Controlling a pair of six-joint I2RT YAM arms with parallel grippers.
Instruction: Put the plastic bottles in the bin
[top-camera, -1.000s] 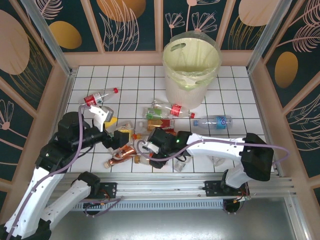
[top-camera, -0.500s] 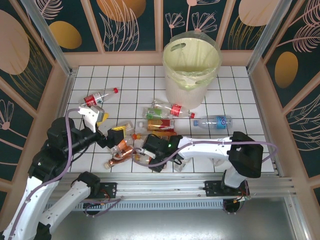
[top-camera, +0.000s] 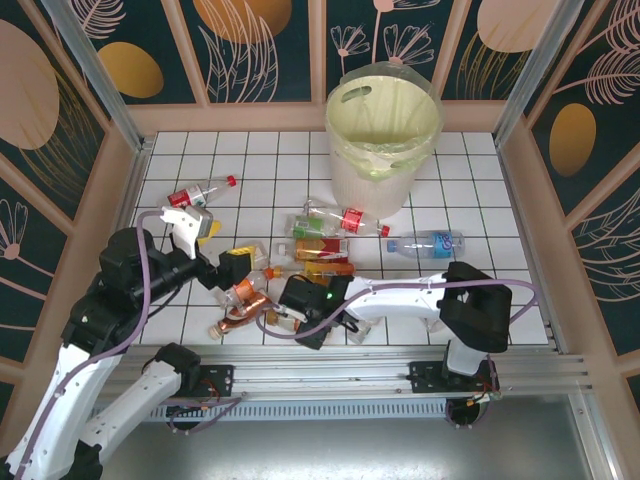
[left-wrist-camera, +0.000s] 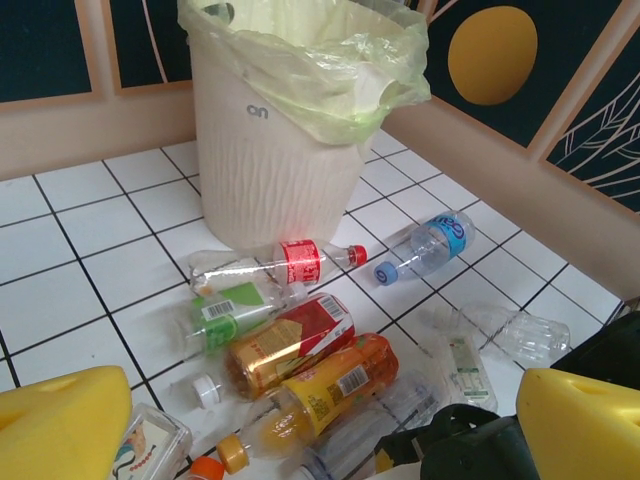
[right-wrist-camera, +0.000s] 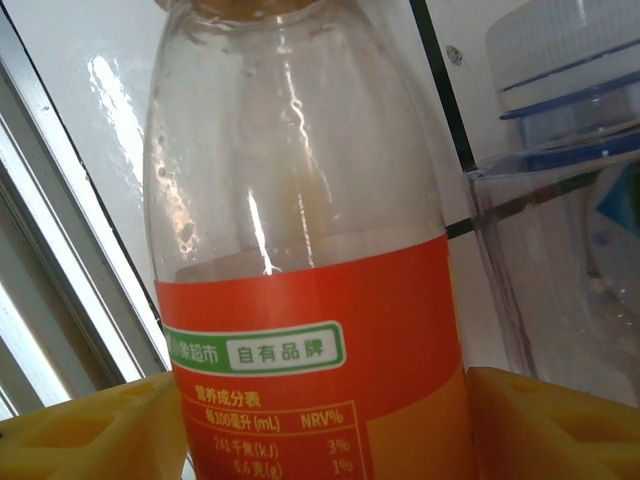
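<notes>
Nearest the front edge of the tiled table (top-camera: 260, 160), the right claw (right-wrist-camera: 320, 392) sits low. Its yellow fingers (right-wrist-camera: 90, 430) stand on either side of an orange-labelled bottle (right-wrist-camera: 300, 230) lying between them. The pads look close against the label, but the view is too tight to tell whether they press on it or merely flank it. Just outside one finger lies a clear bottle with a ribbed pale cap (right-wrist-camera: 570, 100). A little farther in, the left claw (left-wrist-camera: 318, 400) hangs above the heap, its jaws spread as wide as they go and nothing held between them. Right under and ahead of it lies an orange juice bottle (left-wrist-camera: 345, 375) with an orange cap, touching an amber bottle with a red label (left-wrist-camera: 290, 345) just beyond. Past those come a clear bottle with a green label (left-wrist-camera: 235, 305), then a clear one with a red label and red cap (left-wrist-camera: 285, 265). Off to this claw's right lie a crushed clear bottle (left-wrist-camera: 510, 335) and, farther on, a blue-labelled bottle (left-wrist-camera: 432, 240). Another red-labelled bottle (top-camera: 200, 193) lies apart, well to the claw's left. Farthest ahead stands the bin (left-wrist-camera: 270, 160), upright and lined with a pale yellow-green bag (left-wrist-camera: 340, 60). The red-capped bottle lies near its foot.
</notes>
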